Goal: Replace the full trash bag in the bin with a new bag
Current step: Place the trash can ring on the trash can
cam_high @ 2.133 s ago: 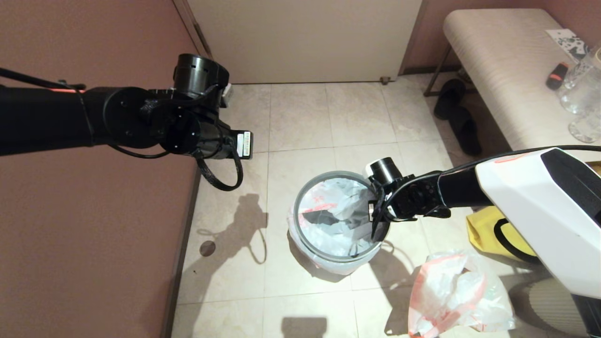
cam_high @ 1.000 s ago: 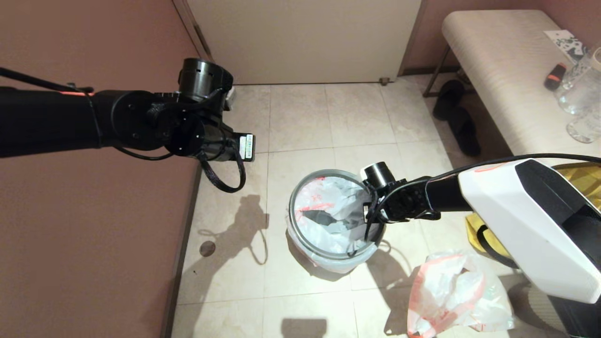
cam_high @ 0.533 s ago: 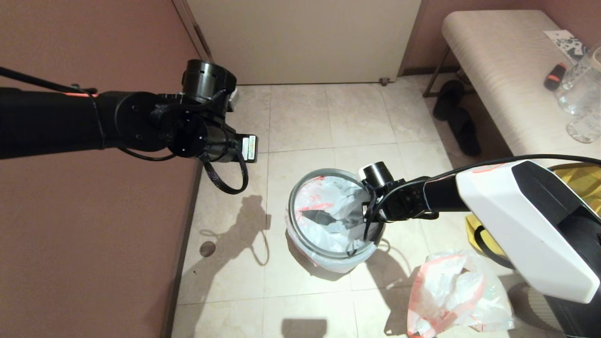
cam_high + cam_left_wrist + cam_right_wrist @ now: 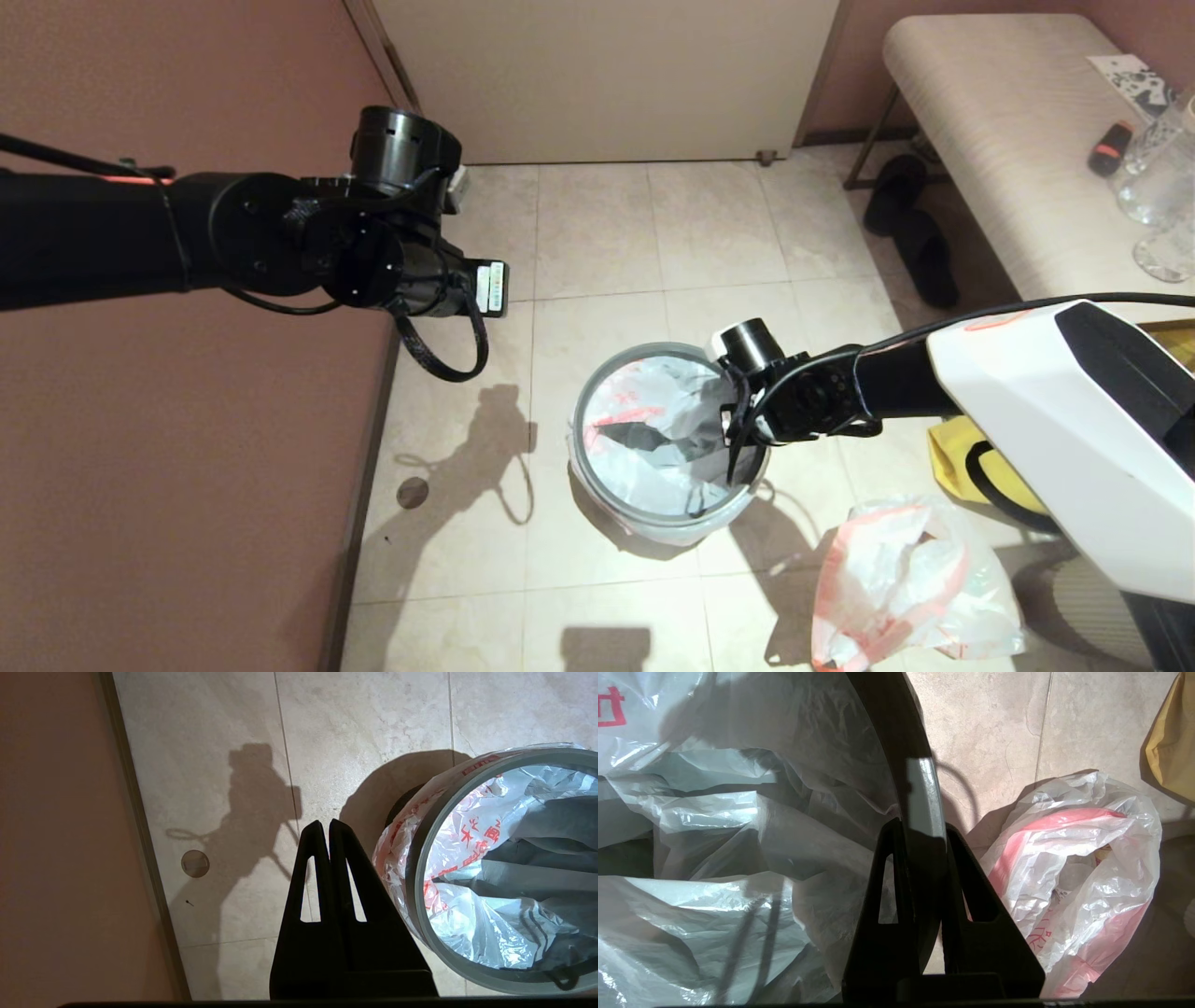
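Observation:
The bin stands on the tiled floor, lined with the new bag (image 4: 653,411), thin white plastic with red print whose hem folds over the outside. The grey hoop rim (image 4: 576,439) lies round the bin's mouth. My right gripper (image 4: 738,422) is at the bin's right edge, shut on the hoop (image 4: 924,793), one finger inside and one outside. The full trash bag (image 4: 910,583), lumpy with a pink hem, lies on the floor to the right of the bin and nearer me. My left gripper (image 4: 324,823) hangs shut and empty above the floor, left of the bin.
A brown wall runs along the left, with a round floor drain (image 4: 412,494) near it. A yellow tote (image 4: 957,457) lies beside the right arm. A padded bench (image 4: 1008,140) with glassware, black slippers (image 4: 910,229) and a closed door (image 4: 607,75) are further back.
My right gripper has drifted a little to the left with the hoop over the bin's mouth. The left arm has stayed where it was.

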Robot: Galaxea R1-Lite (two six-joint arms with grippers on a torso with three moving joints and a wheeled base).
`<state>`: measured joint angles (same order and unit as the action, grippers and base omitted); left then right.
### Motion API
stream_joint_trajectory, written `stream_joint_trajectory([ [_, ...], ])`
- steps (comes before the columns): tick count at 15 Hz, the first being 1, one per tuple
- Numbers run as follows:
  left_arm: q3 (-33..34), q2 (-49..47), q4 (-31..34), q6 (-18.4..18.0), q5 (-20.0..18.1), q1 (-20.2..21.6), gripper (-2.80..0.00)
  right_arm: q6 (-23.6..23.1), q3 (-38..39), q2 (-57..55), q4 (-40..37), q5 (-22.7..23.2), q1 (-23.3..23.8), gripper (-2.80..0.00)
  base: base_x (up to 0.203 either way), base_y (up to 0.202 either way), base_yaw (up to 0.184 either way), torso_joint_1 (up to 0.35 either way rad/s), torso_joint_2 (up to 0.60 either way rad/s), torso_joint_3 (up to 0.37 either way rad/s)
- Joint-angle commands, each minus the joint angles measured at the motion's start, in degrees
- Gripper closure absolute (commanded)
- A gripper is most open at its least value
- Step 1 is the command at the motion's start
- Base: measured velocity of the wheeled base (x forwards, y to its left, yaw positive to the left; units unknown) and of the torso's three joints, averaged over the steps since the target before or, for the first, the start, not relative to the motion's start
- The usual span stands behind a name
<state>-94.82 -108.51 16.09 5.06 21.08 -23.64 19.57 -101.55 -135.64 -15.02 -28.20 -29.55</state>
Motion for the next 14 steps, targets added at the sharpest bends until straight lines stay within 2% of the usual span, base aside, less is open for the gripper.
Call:
stream_joint_trajectory([
  [1,0.0,0.2,0.1,0.0,0.1,0.1,0.00,0.1,0.4,1.9,-0.1,-0.3,-0.2,0.00,0.000,0.000,0.000,0.000,0.00,0.000],
  [5,0.0,0.1,0.1,0.0,0.1,0.0,0.00,0.0,1.4,2.2,0.0,-0.3,-0.1,0.00,0.000,0.000,0.000,0.000,0.00,0.000],
  [6,0.0,0.1,0.1,0.0,0.2,0.0,0.00,0.0,1.7,2.1,0.0,-0.3,-0.1,-2.80,0.000,0.000,0.000,0.000,0.00,0.000],
  [14,0.0,-0.2,0.1,0.0,0.2,-0.2,0.00,0.1,1.9,2.7,0.4,-0.3,-0.1,-2.80,0.000,0.000,0.000,0.000,0.00,0.000],
])
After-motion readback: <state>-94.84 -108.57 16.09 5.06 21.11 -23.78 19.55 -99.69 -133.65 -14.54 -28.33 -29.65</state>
